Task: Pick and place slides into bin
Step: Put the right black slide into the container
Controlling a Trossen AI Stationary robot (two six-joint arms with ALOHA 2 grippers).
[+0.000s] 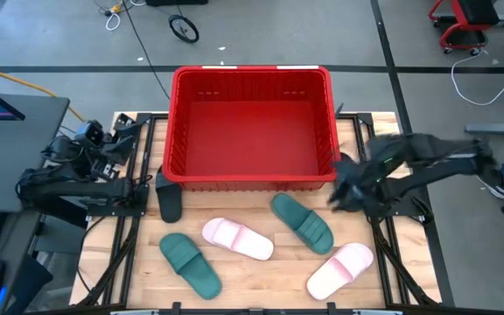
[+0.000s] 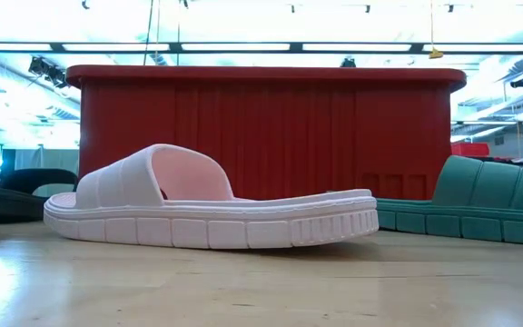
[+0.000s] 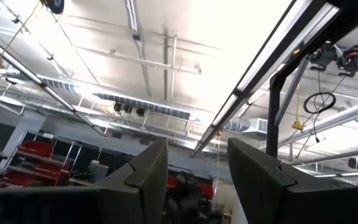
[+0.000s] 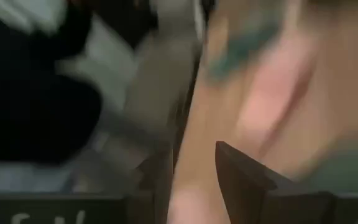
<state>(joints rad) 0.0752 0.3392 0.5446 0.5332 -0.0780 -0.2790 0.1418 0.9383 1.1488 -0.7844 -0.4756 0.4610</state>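
Six slides [image 1: 237, 239] lie around your empty bin [image 1: 252, 127]. Your right gripper [image 1: 338, 194] hovers spread at the bin's front right corner, holding nothing; your left gripper [image 3: 194, 180] points up, spread.

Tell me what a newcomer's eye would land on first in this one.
The big red bin dominates the far middle of the table, and nothing is in it. Around it six slides lie scattered on the wood: two pale pink, two dark green, and two black, one by each front corner of the bin. The right gripper hangs beside the bin's right corner, jaws apart and holding nothing.
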